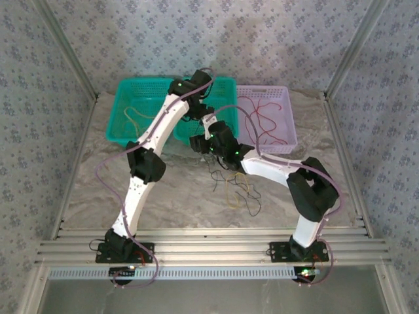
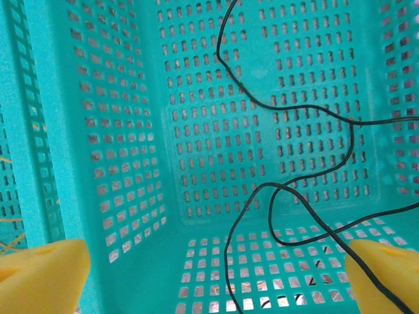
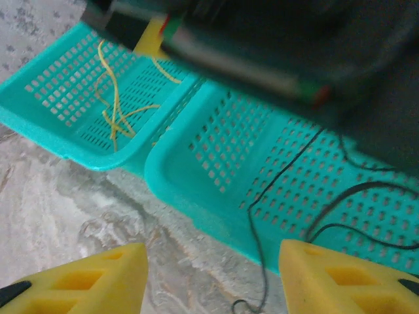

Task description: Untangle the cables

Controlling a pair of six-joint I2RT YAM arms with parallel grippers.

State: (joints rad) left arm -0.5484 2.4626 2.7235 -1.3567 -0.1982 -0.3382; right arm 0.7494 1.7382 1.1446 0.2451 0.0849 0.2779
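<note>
The left arm reaches into the right-hand teal basket (image 2: 111,131), and its end effector (image 2: 216,271) is open, the yellow fingertips (image 2: 46,265) wide apart with nothing between them. In the left wrist view a black cable (image 2: 301,108) snakes across the basket's floor and near wall in loose loops, and one strand runs over the front of the right fingertip; whether it touches it I cannot tell. The right end effector (image 3: 219,278) hovers over the marbled worktop (image 1: 177,190), just in front of the teal baskets. It is also open, with worktop and a black strand showing between its fingers. From the right wrist the two teal baskets sit side by side and touching. The left basket (image 3: 72,72) holds a few yellow cables (image 3: 114,108) lying crossed on its floor. In the right-hand one, a black strand (image 3: 283,170) runs across the mesh, over the near rim and down onto the worktop. The left arm appears as a dark blur across the top of that view. From above, a loose tangle of cables (image 1: 237,186), black and yellow, lies on the worktop near the middle, just in front of the right arm's wrist. A lilac basket (image 1: 288,140) stands just right of the teal ones, with red cables (image 1: 262,121) inside it.
</note>
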